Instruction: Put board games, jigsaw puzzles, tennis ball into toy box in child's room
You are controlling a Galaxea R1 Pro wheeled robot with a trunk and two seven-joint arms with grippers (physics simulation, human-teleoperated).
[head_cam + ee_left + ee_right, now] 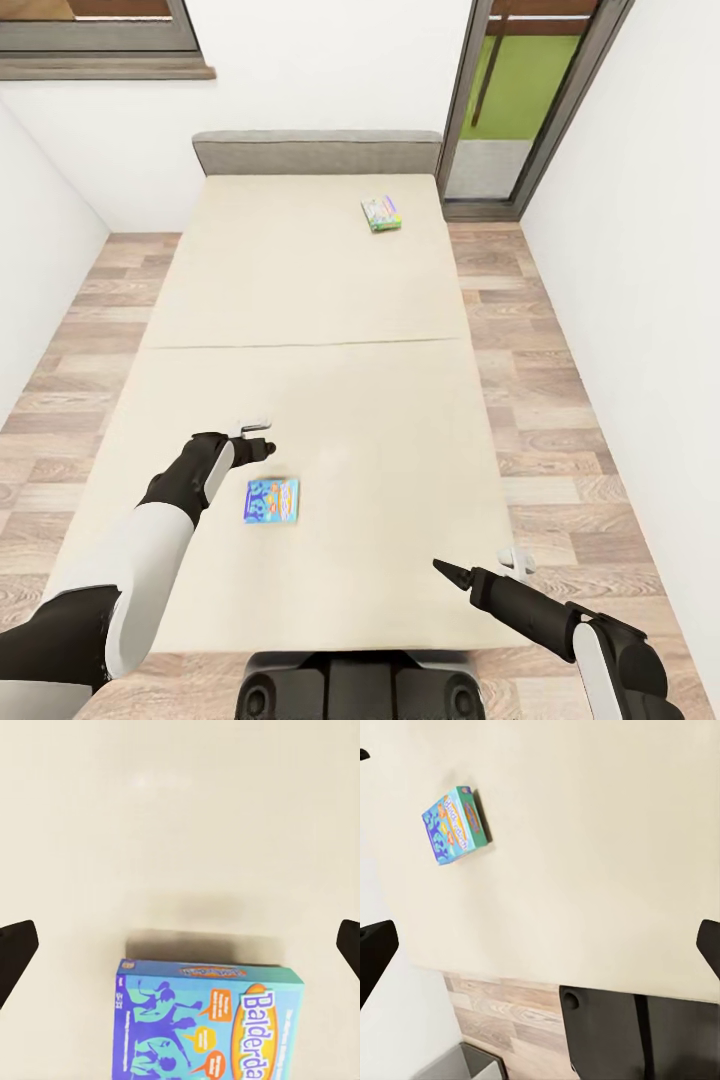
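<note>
At the bottom edge of the head view the robot's dark base [355, 692] is seen, pressed against the foot of the bed [300, 330], whose beige sheet fills the middle of the frame and is crossed by one faint seam halfway up. At the lower right the right gripper [480, 575] is held over the bed's near corner; in its wrist view the two black fingertips [375, 952] are seen far apart at the frame's edges, so the jaws stand wide. At the lower left the left gripper [262, 440] hangs above the sheet, just up and left of the blue board game [271, 500]; its fingertips [13, 949] are likewise spread to both sides of its wrist view, closed on nothing, with the blue box [206, 1020] lying flat between and beyond them.

Two board games are counted on the bed: the blue one in the lower centre, also seen in the upper left of the right wrist view [456, 825], and a white-and-green board game [381, 213] in the upper centre near the grey headboard [316, 152]. They lie well apart.

Wood-plank floor [560, 400] runs along both sides of the bed. White walls [640, 200] close the room, with a window [100, 35] at the upper left and a tall dark-framed glass door [525, 100] at the upper right
</note>
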